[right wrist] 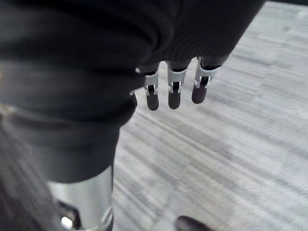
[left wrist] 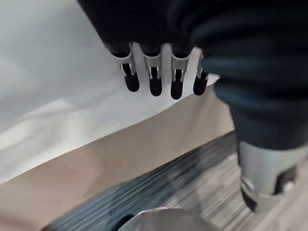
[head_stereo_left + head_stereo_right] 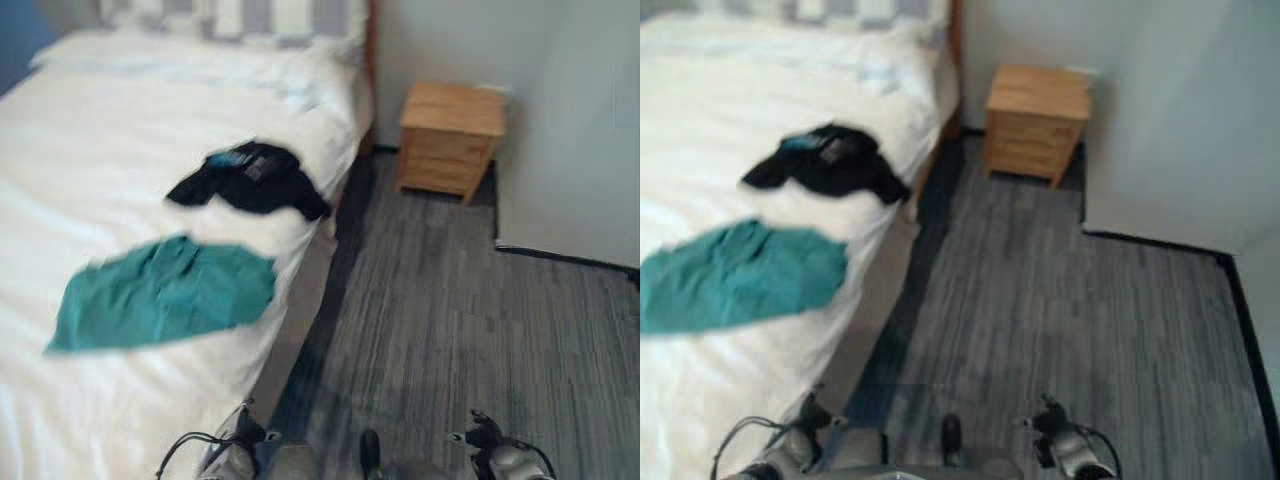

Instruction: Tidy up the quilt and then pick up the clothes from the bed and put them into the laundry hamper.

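The fingers of my left hand are hanging straight and relaxed, holding nothing, over the white quilt where it is draping down the bed's side toward the tan base panel. On the bed itself, I am seeing a teal garment lying flat nearest me, and a black garment bunched further up, close to the mattress edge; the two are apart from each other. Beside the bed's head a wooden nightstand is standing on the grey carpet. Over that carpet my right hand is dangling with its fingers likewise straight and empty.

I am judging that I am still at the start: the quilt looks fairly smooth already, and no clothing is lifted yet. I am not spotting the hamper from here. The next move, as I read it, is calling for me to bring the left hand up over the bed edge to the teal garment, curl around a fold of cloth, and then locate the hamper.
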Controlling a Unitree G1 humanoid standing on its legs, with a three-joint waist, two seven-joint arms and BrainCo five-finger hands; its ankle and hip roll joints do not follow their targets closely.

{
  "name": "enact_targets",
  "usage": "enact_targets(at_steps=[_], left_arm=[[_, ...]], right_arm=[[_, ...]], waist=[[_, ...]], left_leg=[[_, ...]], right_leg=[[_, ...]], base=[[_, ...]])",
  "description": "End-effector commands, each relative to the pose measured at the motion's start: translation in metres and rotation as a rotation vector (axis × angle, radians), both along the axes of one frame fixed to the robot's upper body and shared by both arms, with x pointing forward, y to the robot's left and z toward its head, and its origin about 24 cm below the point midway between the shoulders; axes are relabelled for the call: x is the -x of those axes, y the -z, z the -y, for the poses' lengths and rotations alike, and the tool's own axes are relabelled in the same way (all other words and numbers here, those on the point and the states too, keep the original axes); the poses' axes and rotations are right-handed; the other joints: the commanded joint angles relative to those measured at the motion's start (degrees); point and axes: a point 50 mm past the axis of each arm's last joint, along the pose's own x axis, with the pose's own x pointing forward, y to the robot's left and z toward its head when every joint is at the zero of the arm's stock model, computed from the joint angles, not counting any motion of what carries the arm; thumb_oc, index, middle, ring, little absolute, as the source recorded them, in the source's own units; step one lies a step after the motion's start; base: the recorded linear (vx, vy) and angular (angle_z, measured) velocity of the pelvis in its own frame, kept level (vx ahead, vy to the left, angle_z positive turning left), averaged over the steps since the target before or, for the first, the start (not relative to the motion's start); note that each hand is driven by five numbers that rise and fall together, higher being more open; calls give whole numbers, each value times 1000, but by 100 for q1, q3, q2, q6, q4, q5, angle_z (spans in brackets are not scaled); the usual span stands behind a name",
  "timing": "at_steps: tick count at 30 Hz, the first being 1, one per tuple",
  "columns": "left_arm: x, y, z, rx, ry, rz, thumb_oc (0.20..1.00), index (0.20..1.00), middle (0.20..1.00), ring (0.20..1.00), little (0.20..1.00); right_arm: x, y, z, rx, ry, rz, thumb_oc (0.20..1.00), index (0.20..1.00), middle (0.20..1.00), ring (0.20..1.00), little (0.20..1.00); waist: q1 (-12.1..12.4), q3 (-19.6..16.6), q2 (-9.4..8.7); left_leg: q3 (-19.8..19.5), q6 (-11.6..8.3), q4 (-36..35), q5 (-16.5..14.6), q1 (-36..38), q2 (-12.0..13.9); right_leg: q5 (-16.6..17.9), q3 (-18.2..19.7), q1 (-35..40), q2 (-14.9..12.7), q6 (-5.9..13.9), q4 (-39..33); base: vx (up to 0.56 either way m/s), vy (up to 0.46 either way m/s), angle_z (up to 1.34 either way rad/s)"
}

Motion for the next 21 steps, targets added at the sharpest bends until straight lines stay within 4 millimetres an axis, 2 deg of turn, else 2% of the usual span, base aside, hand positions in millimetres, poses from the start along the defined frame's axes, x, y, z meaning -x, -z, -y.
enact_targets(at_steps=[1, 2, 3, 4, 6, 8, 9, 10, 11, 12, 13, 14, 15, 16, 17, 18, 19, 20, 21], left_arm=[[-20, -9, 3, -8, 27, 77, 1000, 1000, 1000, 1000, 1000], [-22, -9, 6, -6, 42, 82, 1000, 1000, 1000, 1000, 1000], [-24, -10, 9, -9, 68, 81, 1000, 1000, 1000, 1000, 1000], [-24, -10, 9, -9, 69, 80, 1000, 1000, 1000, 1000, 1000], [-21, -8, 10, -15, 95, 60, 1000, 1000, 1000, 1000, 1000], [-18, -6, 8, -30, 122, 29, 1000, 1000, 1000, 1000, 1000], [-17, -6, 7, -49, 157, 11, 1000, 1000, 1000, 1000, 1000], [-17, -6, 7, -49, 158, 11, 1000, 1000, 1000, 1000, 1000], [-19, -8, 4, -69, 183, 7, 1000, 1000, 1000, 1000, 1000], [-22, -9, 2, -95, 214, 4, 1000, 1000, 1000, 1000, 1000], [-22, -10, 0, -112, 233, -1, 1000, 1000, 1000, 1000, 1000], [-27, -13, -3, -145, 283, 1, 1000, 1000, 1000, 1000, 1000], [-27, -13, -3, -145, 283, 1, 1000, 1000, 1000, 1000, 1000], [-30, -14, -4, -162, 310, -1, 1000, 1000, 1000, 1000, 1000], [-34, -16, -6, -185, 345, -13, 1000, 1000, 1000, 1000, 1000], [-34, -16, -6, -185, 345, -13, 1000, 1000, 1000, 1000, 1000], [-32, -15, -9, -193, 337, -26, 1000, 1000, 1000, 1000, 1000], [-32, -15, -9, -193, 338, -27, 1000, 1000, 1000, 1000, 1000], [-20, -9, -13, -194, 318, -74, 1000, 1000, 1000, 1000, 1000]], right_arm=[[-9, -5, 11, 47, -10, 21, 1000, 1000, 1000, 1000, 1000], [-11, -6, 11, 56, -26, 23, 1000, 1000, 1000, 1000, 1000], [-9, -6, 14, 66, -21, 22, 1000, 1000, 1000, 1000, 1000], [-9, -6, 14, 66, -21, 22, 1000, 1000, 1000, 1000, 1000], [-1, -3, 17, 61, 14, 3, 1000, 1000, 1000, 1000, 1000], [11, 1, 19, 59, 52, -25, 1000, 1000, 1000, 1000, 1000], [16, 2, 25, 67, 99, -44, 1000, 1000, 1000, 1000, 1000], [16, 2, 25, 67, 99, -44, 1000, 1000, 1000, 1000, 1000], [14, 2, 26, 67, 115, -40, 1000, 1000, 1000, 1000, 1000], [12, 0, 27, 61, 132, -29, 1000, 1000, 1000, 1000, 1000], [12, 0, 29, 60, 144, -25, 1000, 1000, 1000, 1000, 1000], [20, 2, 31, 41, 189, -32, 1000, 1000, 1000, 1000, 1000], [20, 2, 31, 41, 189, -31, 1000, 1000, 1000, 1000, 1000], [26, 4, 32, 28, 223, -42, 1000, 1000, 1000, 1000, 1000], [37, 7, 34, 24, 256, -70, 1000, 1000, 1000, 1000, 1000], [37, 7, 34, 24, 256, -70, 1000, 1000, 1000, 1000, 1000], [37, 8, 33, 28, 247, -82, 1000, 1000, 1000, 1000, 1000], [38, 8, 33, 28, 247, -83, 1000, 1000, 1000, 1000, 1000], [43, 11, 29, 31, 230, -110, 1000, 1000, 1000, 1000, 1000]], waist=[[380, 378, -82], [399, 350, 6], [337, 289, 132], [341, 292, 126], [309, 188, 168], [289, 113, 164], [155, 263, 187], [166, 250, 198], [49, 364, 237], [-76, 458, 321], [-145, 501, 398], [-373, 560, 404], [-373, 557, 417], [-495, 538, 397], [-605, 456, 315], [-613, 467, 334], [-595, 416, 302], [-614, 426, 322], [-579, 320, 328]], left_leg=[[240, 395, -1821, -154, 911, -536], [147, 345, -2319, 86, 912, -537], [607, 262, -2885, 435, 839, -298], [615, 264, -2906, 443, 859, -308], [1013, 340, -3182, 541, 869, -250], [1006, 510, -3199, 515, 1043, -451], [1103, 618, -3262, 374, 1442, -595], [1111, 615, -3260, 380, 1422, -578], [1164, 651, -3358, 346, 1671, -559], [1153, 671, -3429, 317, 1858, -505], [1134, 671, -3484, 298, 1987, -473], [926, 640, -3484, 103, 2228, -583], [925, 636, -3484, 108, 2220, -568], [815, 622, -3484, 6, 2306, -654], [790, 588, -3484, -231, 2464, -797], [780, 588, -3484, -249, 2484, -780], [866, 564, -3484, -375, 2590, -828], [847, 564, -3484, -389, 2605, -809], [1135, 474, -3484, -623, 2983, -845]], right_leg=[[-610, 122, 15, -646, 1167, -164], [-662, 265, 118, -606, 1180, -168], [-843, 213, 270, -645, 1170, -177], [-850, 216, 279, -655, 1173, -178], [-1104, 237, 519, -597, 1146, 0], [-1169, 84, 427, -577, 1227, 888], [-638, -110, -248, -720, 1687, 2543], [-622, -101, -272, -705, 1682, 2541], [-262, -73, -764, -724, 1818, 3254], [-110, -37, -1214, -667, 1786, 3782], [-182, -60, -1441, -596, 1727, 3857], [-563, 36, -1647, -317, 1495, 3207], [-538, 31, -1642, -304, 1491, 3176], [-613, 165, -1607, -121, 1448, 2606], [-458, 245, -1662, -157, 1448, 1310], [-442, 231, -1612, -146, 1449, 1254], [-272, -135, -1727, -344, 1497, 885], [-255, -161, -1681, -334, 1499, 832], [-102, -1455, -1769, -641, 1464, 554]], base=[[435, 316, -51], [543, 350, -78], [401, 238, -156], [398, 215, -146], [419, 186, -67], [506, 227, 2], [345, 177, 21], [301, 173, -1], [186, 137, -6], [321, 194, 0], [545, 165, 33], [438, 90, 35], [493, 25, 53], [507, -21, 82], [519, -15, 86], [502, -10, 90], [188, 4, 59], [591, 15, 35], [424, 19, -4]])
